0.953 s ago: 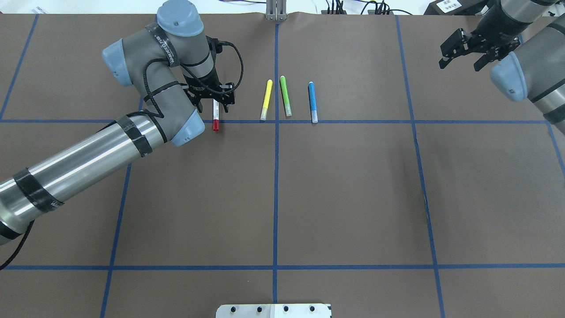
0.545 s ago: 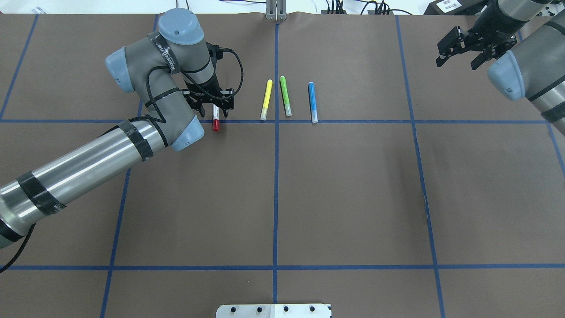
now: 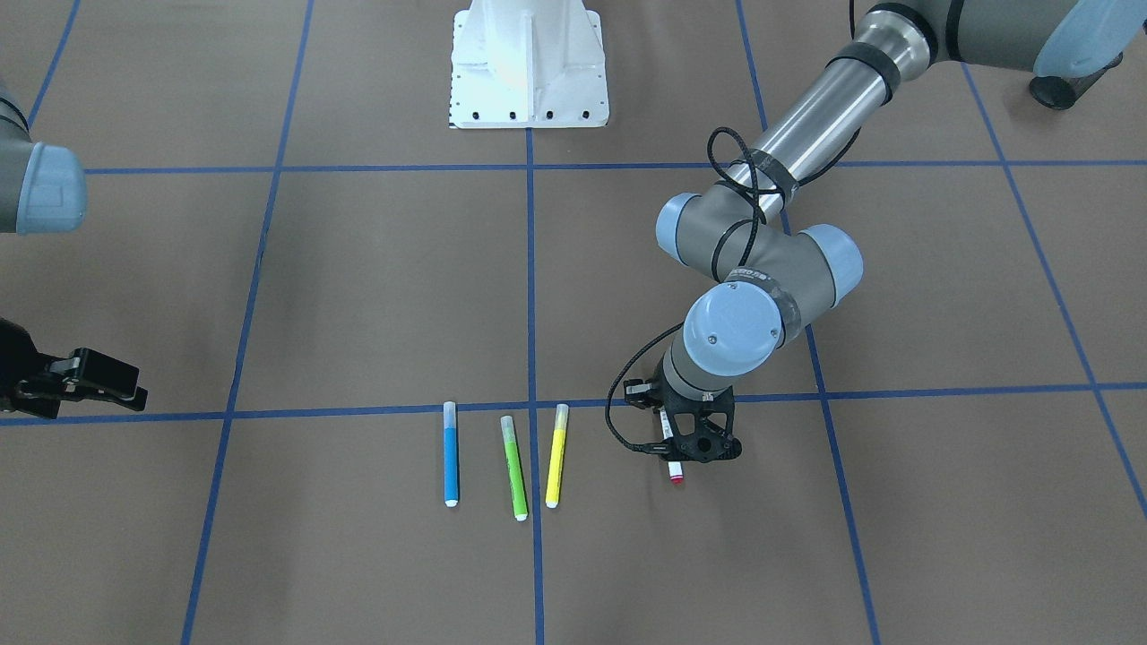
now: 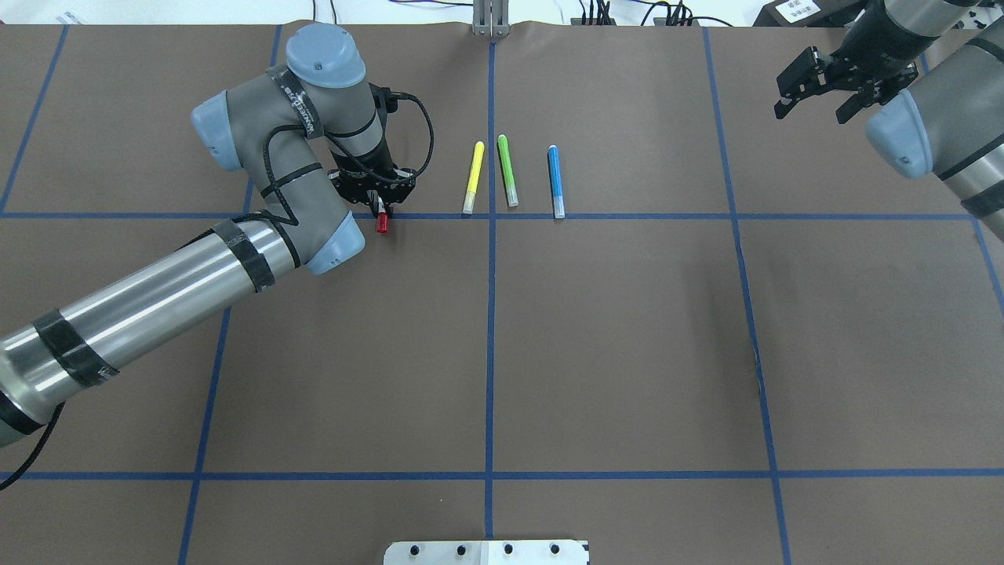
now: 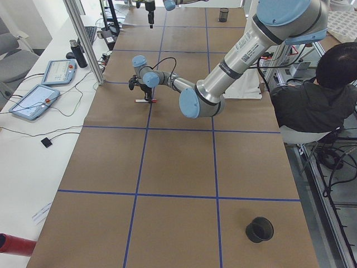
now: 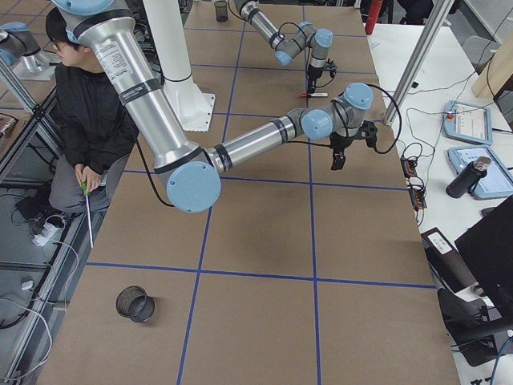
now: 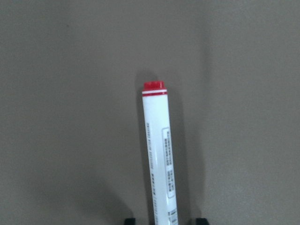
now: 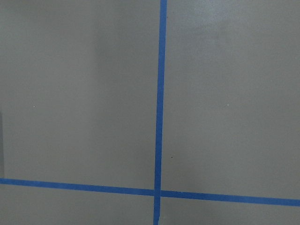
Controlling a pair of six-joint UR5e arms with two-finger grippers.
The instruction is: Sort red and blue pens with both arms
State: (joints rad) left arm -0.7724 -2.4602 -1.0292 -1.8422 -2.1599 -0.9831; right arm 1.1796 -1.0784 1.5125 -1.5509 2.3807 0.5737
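While the left gripper [image 4: 382, 204], closing, straddles the red marker [image 4: 382, 224], the right gripper [image 4: 814, 108] hangs spread near the table [image 4: 627, 353] edge.

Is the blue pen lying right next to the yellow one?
No, the green highlighter lies between the blue highlighter and the yellow highlighter.
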